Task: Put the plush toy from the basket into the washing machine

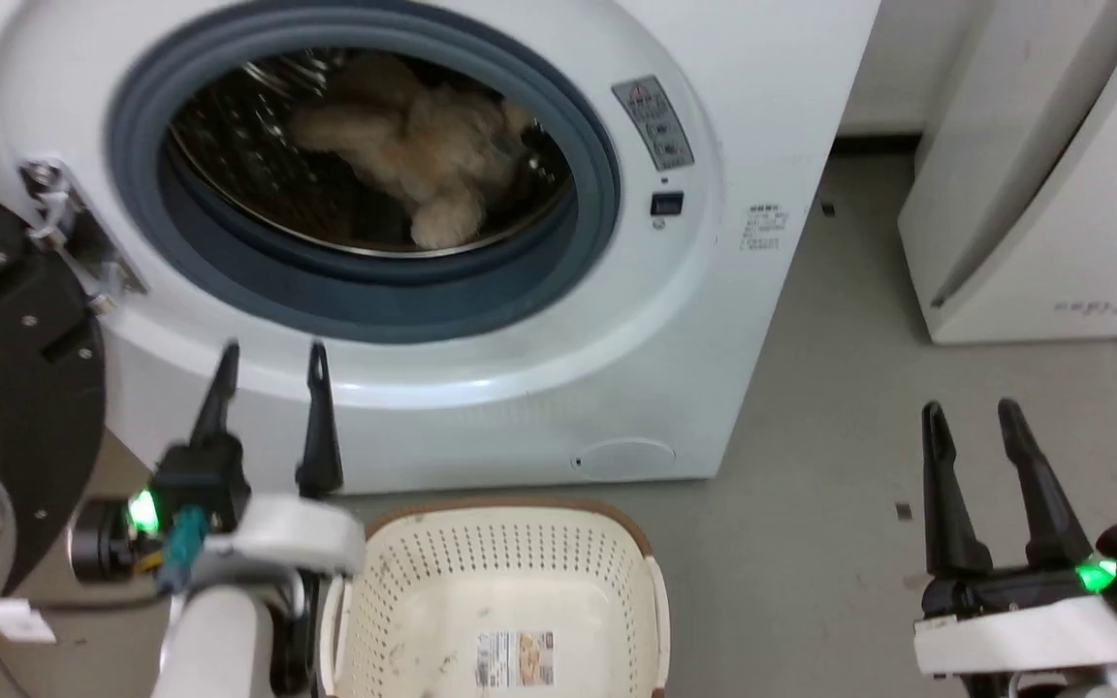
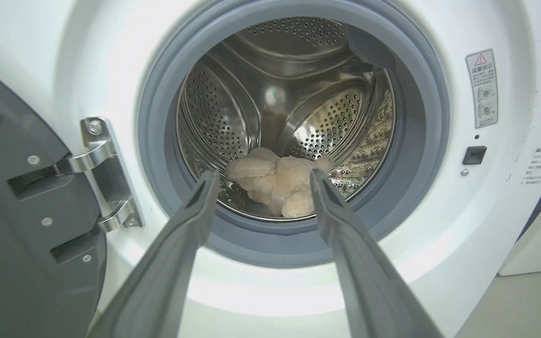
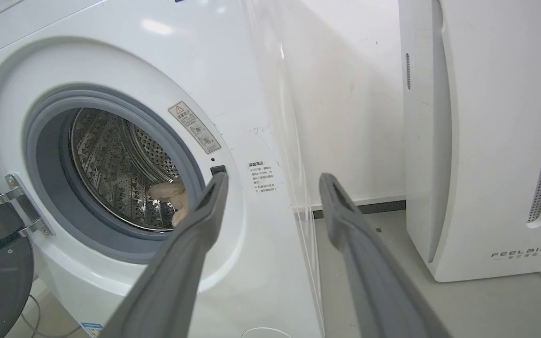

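Though the plush toy (image 1: pixel 423 145) lies at the bottom of the washing machine (image 1: pixel 675 320) drum, it looks light, soft, squashy; pinch the torso. Fingers apart, empty: left hand (image 1: pixel 273 351), right hand (image 1: pixel 970 409).

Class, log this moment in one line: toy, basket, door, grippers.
plush toy: inside washing machine | basket: no toy | door: open | left gripper: open, empty | right gripper: open, empty

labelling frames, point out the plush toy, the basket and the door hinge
plush toy (image 2: pixel 280 185), left wrist view, its furry body in the drum
basket (image 1: pixel 510 553), head view, its perforated back wall
door hinge (image 2: pixel 111 178), left wrist view, its metal bracket
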Robot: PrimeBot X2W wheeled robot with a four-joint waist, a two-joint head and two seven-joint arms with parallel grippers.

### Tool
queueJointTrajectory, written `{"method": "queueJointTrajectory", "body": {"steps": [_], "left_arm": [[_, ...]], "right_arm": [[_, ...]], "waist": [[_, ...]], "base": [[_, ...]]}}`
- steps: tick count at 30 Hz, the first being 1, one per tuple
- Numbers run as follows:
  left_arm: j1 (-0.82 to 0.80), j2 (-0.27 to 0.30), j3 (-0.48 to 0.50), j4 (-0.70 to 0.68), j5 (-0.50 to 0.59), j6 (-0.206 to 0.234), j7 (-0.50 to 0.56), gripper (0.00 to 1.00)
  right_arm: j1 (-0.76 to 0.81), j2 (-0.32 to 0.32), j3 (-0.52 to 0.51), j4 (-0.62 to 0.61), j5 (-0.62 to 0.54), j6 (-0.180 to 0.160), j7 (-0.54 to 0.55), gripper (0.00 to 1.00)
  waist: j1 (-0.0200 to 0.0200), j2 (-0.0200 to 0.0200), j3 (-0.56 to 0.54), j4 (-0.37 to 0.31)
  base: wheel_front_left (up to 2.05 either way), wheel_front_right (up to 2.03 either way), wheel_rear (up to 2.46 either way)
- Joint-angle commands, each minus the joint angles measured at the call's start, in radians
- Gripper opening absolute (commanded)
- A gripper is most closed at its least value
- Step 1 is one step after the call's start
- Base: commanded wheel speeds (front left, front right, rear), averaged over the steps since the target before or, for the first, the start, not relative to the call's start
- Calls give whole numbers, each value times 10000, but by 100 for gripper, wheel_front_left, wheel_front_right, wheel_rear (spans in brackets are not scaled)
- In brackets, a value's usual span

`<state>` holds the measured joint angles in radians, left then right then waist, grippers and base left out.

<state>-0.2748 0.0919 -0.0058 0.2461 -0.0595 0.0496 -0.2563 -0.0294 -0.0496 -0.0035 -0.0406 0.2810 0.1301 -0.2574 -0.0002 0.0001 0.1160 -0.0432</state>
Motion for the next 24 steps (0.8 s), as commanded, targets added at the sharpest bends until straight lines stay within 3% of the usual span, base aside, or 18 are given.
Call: {"method": "queueJointTrajectory", "body": {"steps": [1, 9, 17, 18, 24], "left_arm": [[204, -41, 13, -78, 53, -47, -55, 100], [1937, -166, -81, -586, 313, 87, -55, 100], [2528, -223, -60, -581, 350, 249, -55, 100], [2412, -182, -86, -577, 311, 209, 4, 0], [2421, -183, -92, -628, 307, 190, 77, 0]], "right_arm": [[143, -6, -1, 32, -31, 6, -44, 100], [867, -6, -103, 138, -39, 6, -44, 100], [1155, -6, -192, 205, -7, 6, -44, 100], [1039, 0, -182, 169, -12, 0, 2, 0], [1016, 0, -171, 175, -87, 0, 73, 0]], "waist": [[2, -1, -277, 104], [2, -1, -912, 214], [2, -1, -1130, 369], [2, -1, -1130, 365], [2, -1, -1134, 368]], "base": [[0, 0, 0], [0, 0, 0], [0, 0, 0], [0, 0, 0], [0, 0, 0]]}}
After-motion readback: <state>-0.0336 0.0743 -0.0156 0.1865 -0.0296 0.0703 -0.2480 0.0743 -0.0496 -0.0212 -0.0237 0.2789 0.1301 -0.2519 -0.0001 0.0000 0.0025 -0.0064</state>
